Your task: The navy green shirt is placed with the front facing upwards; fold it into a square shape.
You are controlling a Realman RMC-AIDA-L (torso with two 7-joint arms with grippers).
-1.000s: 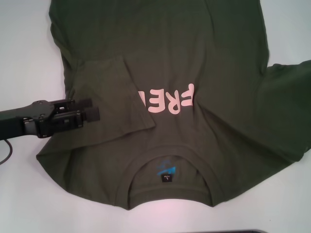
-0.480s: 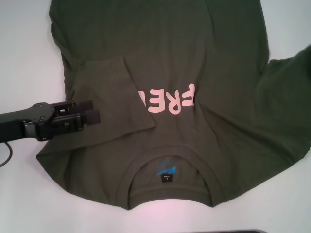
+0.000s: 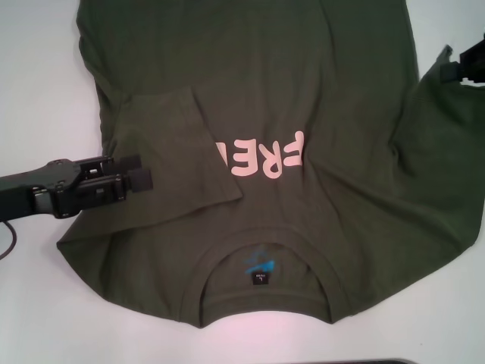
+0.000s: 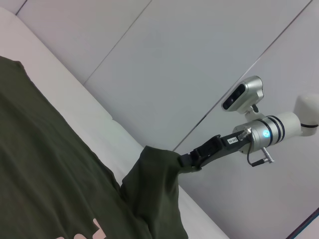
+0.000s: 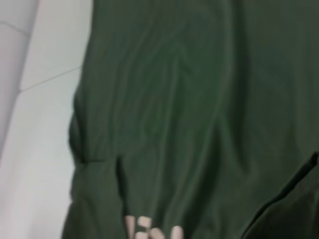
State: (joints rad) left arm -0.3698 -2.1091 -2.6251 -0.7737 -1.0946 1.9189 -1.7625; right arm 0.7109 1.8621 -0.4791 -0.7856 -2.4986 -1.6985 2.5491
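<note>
The navy green shirt [image 3: 303, 91] lies face up on the white table, collar and black neck label [image 3: 261, 275] nearest me, pink lettering [image 3: 261, 158] across the chest. Its left sleeve [image 3: 174, 152] is folded in over the body. My left gripper [image 3: 136, 171] hovers open over the shirt's left side, holding nothing. My right gripper [image 3: 453, 67] is at the far right, shut on the right sleeve. The left wrist view shows that sleeve [image 4: 154, 184] lifted off the table, pinched in the right gripper [image 4: 192, 158]. The right wrist view shows shirt fabric [image 5: 174, 99], some pink lettering and white table at the left.
Bare white table [image 3: 38, 76] runs along the shirt's left side and in front of the collar. A dark cable [image 3: 9, 243] loops under my left arm. A dark strip [image 3: 379, 362] shows at the near table edge.
The right sleeve has risen off the table, and my right gripper has come into the head view at the far right with it. My left gripper has stayed in place.
</note>
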